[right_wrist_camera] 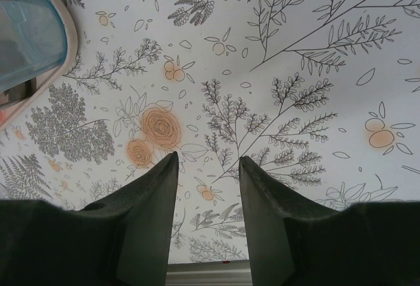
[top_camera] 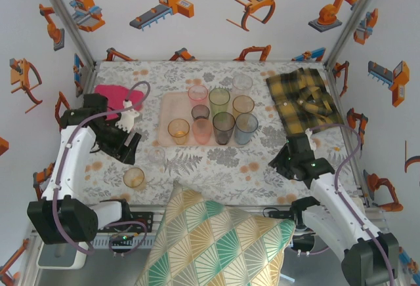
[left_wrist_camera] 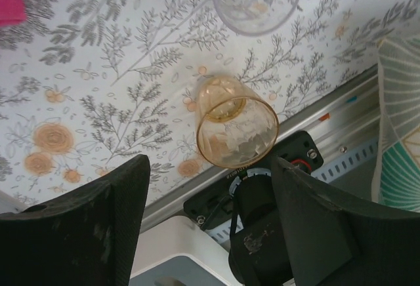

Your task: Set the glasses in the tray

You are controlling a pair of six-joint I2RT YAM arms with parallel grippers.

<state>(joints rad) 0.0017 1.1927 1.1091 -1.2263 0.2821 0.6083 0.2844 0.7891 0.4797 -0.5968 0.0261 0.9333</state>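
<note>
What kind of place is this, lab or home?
Probably a lab robot cell, not a home: robot-cartoon walls, metal frame posts, a tray of glasses staged on a floral tablecloth.

Clear glass (left_wrist_camera: 256,0) cropped at top edge, blue glass (right_wrist_camera: 29,30) mostly cropped

From above and behind the arms we look down on the whole desk (top_camera: 216,161) — a wide, distant view. The left wrist camera looks out between the left jaws, close on the amber glass (left_wrist_camera: 236,128); the same glass (top_camera: 134,177) sits front-left in the overhead view. The right wrist camera faces the desk nearer still — the blue glass (right_wrist_camera: 29,30) at its corner appears overhead too (top_camera: 246,127).
</note>
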